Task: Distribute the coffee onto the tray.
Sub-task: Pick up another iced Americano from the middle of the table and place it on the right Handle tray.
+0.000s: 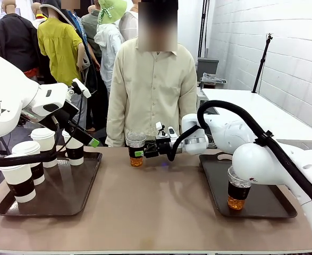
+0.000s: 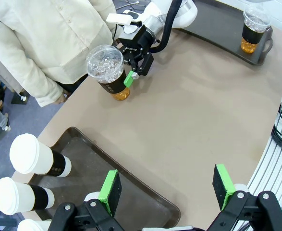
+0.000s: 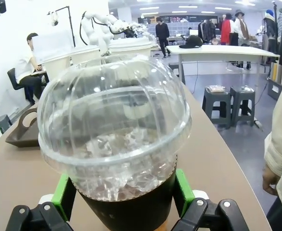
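Observation:
A clear dome-lidded cup [image 1: 135,139] of amber drink with a black sleeve stands on the table at the far middle. My right gripper [image 1: 140,151] reaches across to it, open, with a green pad close on each side of the sleeve. The right wrist view shows this cup [image 3: 114,120] between the gripper's [image 3: 124,202] pads. A second clear cup [image 1: 238,191] stands on the right tray [image 1: 214,186]. Several white lidded cups [image 1: 18,178] stand on the left tray [image 1: 86,183]. My left gripper [image 1: 89,139] hangs open over that tray; its wrist view shows it [image 2: 167,190] with nothing between the fingers.
A person in a cream shirt [image 1: 153,90] stands at the far edge, right behind the gripped-around cup. Bare brown tabletop [image 1: 161,207] lies between the two trays. In the left wrist view, the left tray [image 2: 97,163] has bare room near its corner.

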`<state>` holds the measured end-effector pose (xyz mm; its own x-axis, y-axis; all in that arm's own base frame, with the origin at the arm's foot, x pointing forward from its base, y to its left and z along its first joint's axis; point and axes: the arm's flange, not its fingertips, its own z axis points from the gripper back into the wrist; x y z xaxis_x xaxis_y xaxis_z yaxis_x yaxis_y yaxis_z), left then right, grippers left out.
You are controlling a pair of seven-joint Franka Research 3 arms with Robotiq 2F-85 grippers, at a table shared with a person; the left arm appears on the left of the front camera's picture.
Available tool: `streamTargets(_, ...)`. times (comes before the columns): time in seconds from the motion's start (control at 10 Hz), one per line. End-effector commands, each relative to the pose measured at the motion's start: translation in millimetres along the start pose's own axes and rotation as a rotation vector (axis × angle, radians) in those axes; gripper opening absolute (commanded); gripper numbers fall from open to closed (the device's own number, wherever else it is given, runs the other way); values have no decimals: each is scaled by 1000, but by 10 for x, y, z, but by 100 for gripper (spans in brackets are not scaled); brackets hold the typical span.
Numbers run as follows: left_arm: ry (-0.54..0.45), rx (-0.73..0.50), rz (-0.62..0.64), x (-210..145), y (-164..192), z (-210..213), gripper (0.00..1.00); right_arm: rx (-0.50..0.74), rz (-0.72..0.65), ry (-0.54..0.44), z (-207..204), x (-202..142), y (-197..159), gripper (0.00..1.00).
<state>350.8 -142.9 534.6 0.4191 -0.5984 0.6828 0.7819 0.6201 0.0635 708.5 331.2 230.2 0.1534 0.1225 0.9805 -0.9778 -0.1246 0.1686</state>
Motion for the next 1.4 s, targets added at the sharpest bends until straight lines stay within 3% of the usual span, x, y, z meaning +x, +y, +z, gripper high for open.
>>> streamTargets(0.0, 7, -2, 3, -2, -16, 1, 100, 46, -22, -3, 6, 47, -77, 100)
streamTargets(0.2, 7, -2, 3, -2, -16, 1, 100, 57, -8, -17, 17, 36, -73, 64)
streamTargets(0.9, 7, -2, 3, -2, -16, 1, 100, 9, -11, -16, 206, 267, 71, 64)
streamTargets(1.3, 7, -2, 3, -2, -16, 1, 100, -14, -33, -24, 717, 637, 575, 64)
